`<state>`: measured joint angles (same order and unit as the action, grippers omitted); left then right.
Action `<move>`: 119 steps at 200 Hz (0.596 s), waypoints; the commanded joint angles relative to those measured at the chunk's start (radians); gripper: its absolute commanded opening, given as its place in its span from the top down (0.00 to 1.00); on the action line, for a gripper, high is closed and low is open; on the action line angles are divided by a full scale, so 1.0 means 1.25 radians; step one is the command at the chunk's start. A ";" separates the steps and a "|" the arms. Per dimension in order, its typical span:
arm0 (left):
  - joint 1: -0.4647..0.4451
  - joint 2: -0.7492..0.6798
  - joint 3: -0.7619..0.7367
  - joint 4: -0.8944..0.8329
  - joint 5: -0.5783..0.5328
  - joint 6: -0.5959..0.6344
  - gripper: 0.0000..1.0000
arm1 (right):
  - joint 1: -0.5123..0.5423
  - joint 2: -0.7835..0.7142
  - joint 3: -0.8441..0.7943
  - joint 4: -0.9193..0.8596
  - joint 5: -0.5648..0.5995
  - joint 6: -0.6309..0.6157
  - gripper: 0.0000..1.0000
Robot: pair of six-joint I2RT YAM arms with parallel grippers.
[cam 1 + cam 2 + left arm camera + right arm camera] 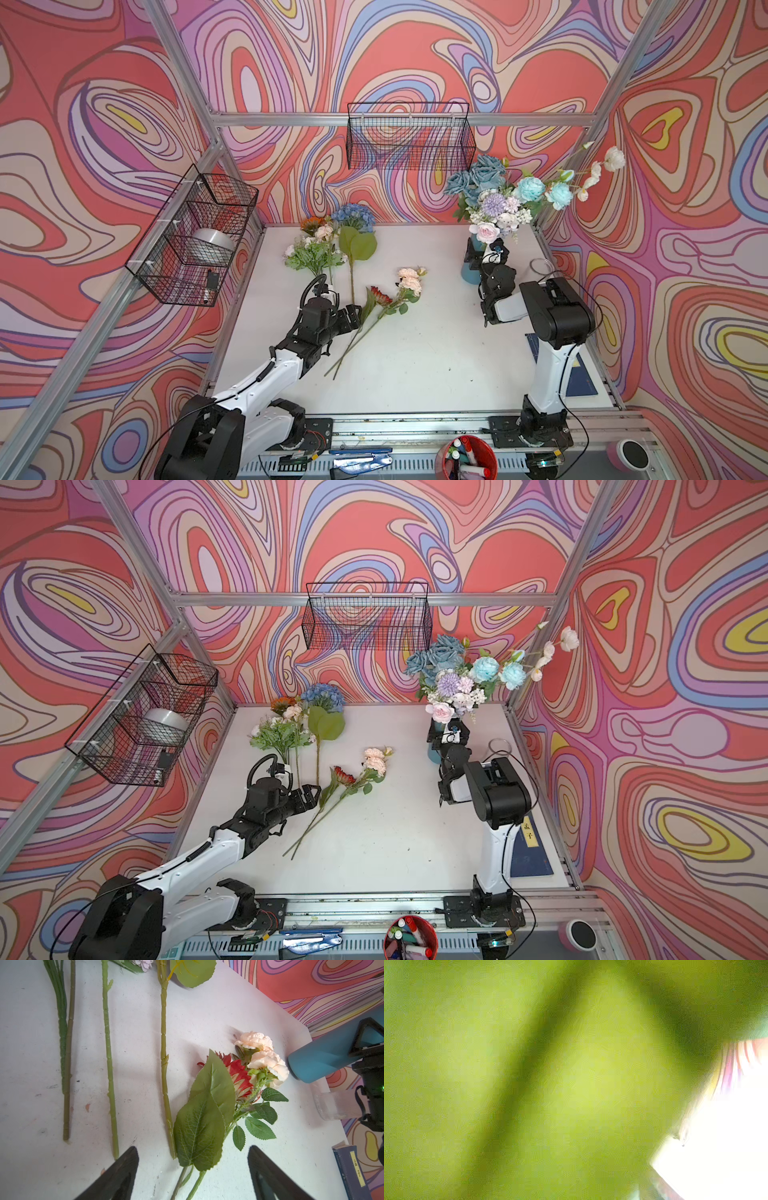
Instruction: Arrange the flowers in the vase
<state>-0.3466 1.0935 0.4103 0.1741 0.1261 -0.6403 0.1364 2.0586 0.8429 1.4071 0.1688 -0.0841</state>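
Flowers (409, 280) are half in: a bunch fills the blue vase (468, 275), the right gripper (484, 253) spread wide at its neck, while the left gripper (192, 1148), open and empty, hovers over the red daisy (239, 1076) on the table (415, 374), so next it probably lowers and pinches the stem.

We see a teal vase (468, 272) upright at the far right of the bench (415, 353), holding blue, lilac, pink and white flowers (498, 199). Mid-bench a red daisy (380, 296) and peach blooms (409, 280) lie side by side. At the far left lie a blue hydrangea (353, 216), an orange sunflower (311, 224) and leafy white sprays (307, 253).
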 commanded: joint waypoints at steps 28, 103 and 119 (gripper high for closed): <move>0.004 -0.025 0.017 -0.004 -0.021 0.004 0.14 | -0.012 0.038 0.059 0.066 -0.019 -0.011 0.51; 0.004 -0.020 0.013 0.008 -0.014 0.007 0.14 | -0.012 0.011 0.015 0.067 0.005 -0.031 0.64; 0.004 -0.022 0.015 0.003 -0.010 0.006 0.14 | -0.012 0.002 0.026 0.067 0.015 -0.037 0.68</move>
<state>-0.3466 1.0748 0.4103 0.1757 0.1143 -0.6399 0.1257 2.0888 0.8516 1.4586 0.1463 -0.0906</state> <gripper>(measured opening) 0.858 0.837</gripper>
